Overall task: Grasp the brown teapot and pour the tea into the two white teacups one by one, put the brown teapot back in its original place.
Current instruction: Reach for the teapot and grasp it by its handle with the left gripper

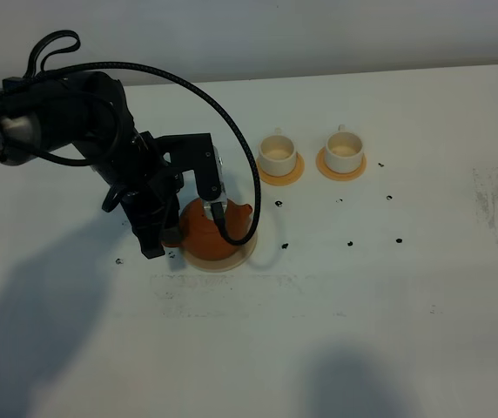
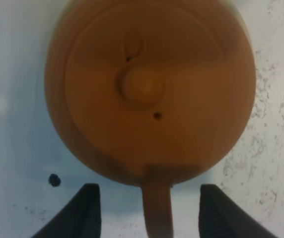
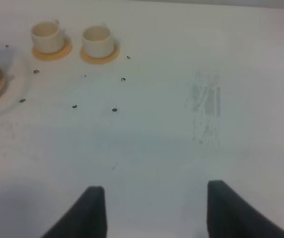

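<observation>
Left gripper [image 2: 149,198] — jaws apart — straddles the brown teapot [image 2: 149,89] handle [image 2: 158,215].

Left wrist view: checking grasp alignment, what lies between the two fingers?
The brown teapot's handle, touching neither finger of the open left gripper; left wrist view shows it.

Lighting: bright, diffuse, from above. Soft grey shadows fall on the white table [image 1: 423,331] at its near edge and left side. Left wrist view: teapot [image 2: 149,89] out of focus, a darker band across its lid. Right wrist view: slightly soft.
</observation>
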{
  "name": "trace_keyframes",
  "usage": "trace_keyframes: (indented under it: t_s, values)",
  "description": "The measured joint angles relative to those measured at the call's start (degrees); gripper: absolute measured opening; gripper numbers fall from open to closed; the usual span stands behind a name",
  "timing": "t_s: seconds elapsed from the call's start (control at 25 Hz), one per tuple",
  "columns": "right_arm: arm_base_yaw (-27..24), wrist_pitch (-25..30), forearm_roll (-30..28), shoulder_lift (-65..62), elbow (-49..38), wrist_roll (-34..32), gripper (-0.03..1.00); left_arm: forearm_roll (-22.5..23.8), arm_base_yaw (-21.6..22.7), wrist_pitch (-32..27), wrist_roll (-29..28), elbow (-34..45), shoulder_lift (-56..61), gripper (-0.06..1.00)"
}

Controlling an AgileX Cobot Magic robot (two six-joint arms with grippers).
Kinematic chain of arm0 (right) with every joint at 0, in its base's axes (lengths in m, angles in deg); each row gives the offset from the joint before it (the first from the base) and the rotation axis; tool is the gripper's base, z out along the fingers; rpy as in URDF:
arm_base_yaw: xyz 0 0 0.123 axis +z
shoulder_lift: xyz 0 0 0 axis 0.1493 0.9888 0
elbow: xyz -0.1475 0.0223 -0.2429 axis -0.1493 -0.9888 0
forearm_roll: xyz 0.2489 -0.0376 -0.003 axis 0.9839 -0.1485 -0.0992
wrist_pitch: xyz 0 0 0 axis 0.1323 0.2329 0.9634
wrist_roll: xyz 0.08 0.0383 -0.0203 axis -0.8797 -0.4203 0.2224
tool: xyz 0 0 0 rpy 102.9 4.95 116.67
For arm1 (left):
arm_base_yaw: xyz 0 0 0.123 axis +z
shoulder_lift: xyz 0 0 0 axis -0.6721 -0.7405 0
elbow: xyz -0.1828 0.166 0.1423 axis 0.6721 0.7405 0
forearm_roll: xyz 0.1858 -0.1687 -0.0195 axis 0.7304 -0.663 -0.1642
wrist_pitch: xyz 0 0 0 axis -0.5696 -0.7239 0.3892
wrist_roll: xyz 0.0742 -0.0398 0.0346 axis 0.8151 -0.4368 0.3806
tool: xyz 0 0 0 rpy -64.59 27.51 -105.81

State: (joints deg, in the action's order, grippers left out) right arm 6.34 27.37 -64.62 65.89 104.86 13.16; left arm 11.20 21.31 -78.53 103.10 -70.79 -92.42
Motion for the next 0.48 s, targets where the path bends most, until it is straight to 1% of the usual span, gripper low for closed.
trace_keyframes:
  t_s: [0.48]
  values:
    - [0.0,0.0,0.0,0.0,0.0,0.0,0.47,0.0,0.0,-0.06,-0.26,0.0,-1.06,0.45]
